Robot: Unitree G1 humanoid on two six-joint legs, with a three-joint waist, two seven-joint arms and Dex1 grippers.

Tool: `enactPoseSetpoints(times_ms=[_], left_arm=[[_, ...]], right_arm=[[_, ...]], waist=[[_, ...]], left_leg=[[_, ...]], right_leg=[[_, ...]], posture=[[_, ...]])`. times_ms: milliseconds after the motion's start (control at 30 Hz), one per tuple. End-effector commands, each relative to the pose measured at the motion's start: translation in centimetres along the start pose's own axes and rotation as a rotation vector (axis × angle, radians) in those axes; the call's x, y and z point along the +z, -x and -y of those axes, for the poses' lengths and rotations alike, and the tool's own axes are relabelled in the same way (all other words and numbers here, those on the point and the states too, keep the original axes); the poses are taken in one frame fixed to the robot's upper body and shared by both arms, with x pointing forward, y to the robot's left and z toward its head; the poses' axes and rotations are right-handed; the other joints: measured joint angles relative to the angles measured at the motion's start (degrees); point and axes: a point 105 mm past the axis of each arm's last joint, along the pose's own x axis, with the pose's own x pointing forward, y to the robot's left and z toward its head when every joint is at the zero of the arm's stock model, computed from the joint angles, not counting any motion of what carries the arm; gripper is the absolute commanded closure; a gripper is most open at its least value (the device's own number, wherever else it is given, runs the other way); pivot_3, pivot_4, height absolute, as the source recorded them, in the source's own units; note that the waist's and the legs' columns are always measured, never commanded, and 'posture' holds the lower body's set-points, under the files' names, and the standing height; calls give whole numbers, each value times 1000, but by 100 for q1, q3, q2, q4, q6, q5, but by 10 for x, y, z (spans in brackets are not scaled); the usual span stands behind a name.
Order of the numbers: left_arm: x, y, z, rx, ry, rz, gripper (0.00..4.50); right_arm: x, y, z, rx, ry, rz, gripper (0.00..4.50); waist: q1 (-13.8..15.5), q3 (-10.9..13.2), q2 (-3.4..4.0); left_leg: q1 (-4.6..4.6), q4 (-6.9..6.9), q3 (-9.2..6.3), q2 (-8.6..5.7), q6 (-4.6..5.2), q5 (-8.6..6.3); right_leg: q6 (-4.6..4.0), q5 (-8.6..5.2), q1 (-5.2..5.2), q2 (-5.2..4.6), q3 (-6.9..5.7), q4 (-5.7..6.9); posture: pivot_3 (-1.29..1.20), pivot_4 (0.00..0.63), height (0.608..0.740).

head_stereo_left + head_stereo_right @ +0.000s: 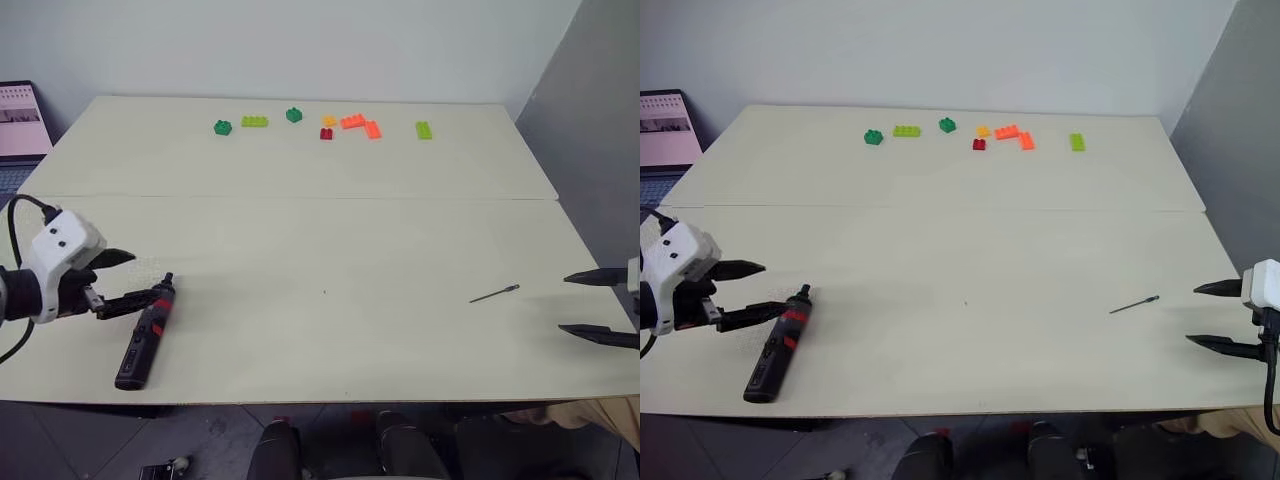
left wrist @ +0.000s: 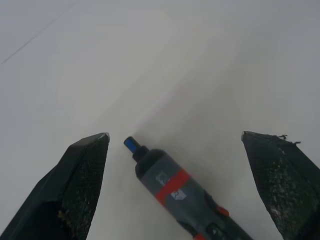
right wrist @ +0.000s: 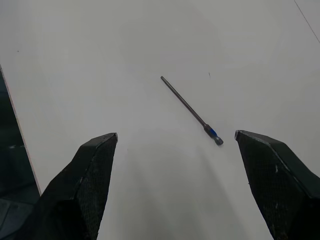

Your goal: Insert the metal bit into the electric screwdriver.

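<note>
The electric screwdriver (image 1: 145, 335), a slim black stick with red markings, lies flat near the table's front left, its tip pointing away from me. My left gripper (image 1: 770, 288) is open beside its front end. In the left wrist view the screwdriver's tip (image 2: 132, 144) sits between the spread fingers, nearer one finger (image 2: 82, 175); I cannot tell whether it touches. The metal bit (image 1: 495, 293), a thin dark rod, lies alone on the table at the right. My right gripper (image 1: 563, 304) is open just right of it, apart from it. In the right wrist view the metal bit (image 3: 192, 111) lies ahead of the fingertips.
Several toy bricks, green (image 1: 222, 127), lime (image 1: 424, 130), orange (image 1: 352, 121) and red (image 1: 326, 134), sit in a row at the far side. A laptop (image 1: 20, 120) stands off the table's far left corner. A grey wall (image 1: 590, 120) borders the right edge.
</note>
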Motion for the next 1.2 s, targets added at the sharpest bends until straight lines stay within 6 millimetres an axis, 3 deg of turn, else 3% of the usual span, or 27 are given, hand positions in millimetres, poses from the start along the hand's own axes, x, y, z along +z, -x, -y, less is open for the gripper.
enactPoseSetpoints(times_ms=[33, 333, 500, 700, 900, 1033, 1200], left_arm=[[10, 13, -15, 75, -31, 36, 74], [8, 0, -19, 150, 13, 35, 74], [5, -10, -19, 236, 121, -13, 74], [2, -14, -28, 400, 370, -96, 74], [4, -28, -8, 357, 430, -197, 74], [-7, -34, 8, 301, 518, -288, 74], [-15, -35, 6, 306, 536, -341, 74]], right_arm=[[3, 2, 4, -18, 18, 10, 537], [4, -7, 2, -13, 28, 16, 537], [29, -18, -2, 31, 29, 115, 537], [60, -27, -2, 95, 53, 205, 537], [81, -36, -5, 188, 77, 273, 537], [104, -40, -2, 231, 107, 349, 537], [137, -35, -2, 264, 122, 478, 537]], waist=[[0, 0, 0], [1, 0, 0], [0, 0, 1], [0, 2, 0], [2, 1, -1], [-1, 1, -1], [-6, 3, 1]], left_leg=[[0, 1, 0, 0, 0, 0], [-1, 4, -1, 1, 0, 0], [-1, 7, -2, 1, 0, 0], [0, 14, -15, 0, 2, 2], [-4, 14, -22, -1, 2, 2], [-4, 14, -28, -1, 2, 3], [-4, 12, -35, 0, 2, 3]], right_leg=[[1, 0, 0, 0, 0, 0], [4, 4, 1, 1, -1, 3], [11, 9, 3, 1, 1, 4], [22, 17, 11, 3, -5, 5], [23, 19, 12, 3, -13, 6], [22, 19, 12, 3, -19, 6], [21, 20, 12, 4, -26, 7]], posture=[[0, 150, 740], [0, 150, 740], [0, 150, 740], [0, 150, 740], [0, 150, 740], [0, 150, 740], [0, 150, 740]])
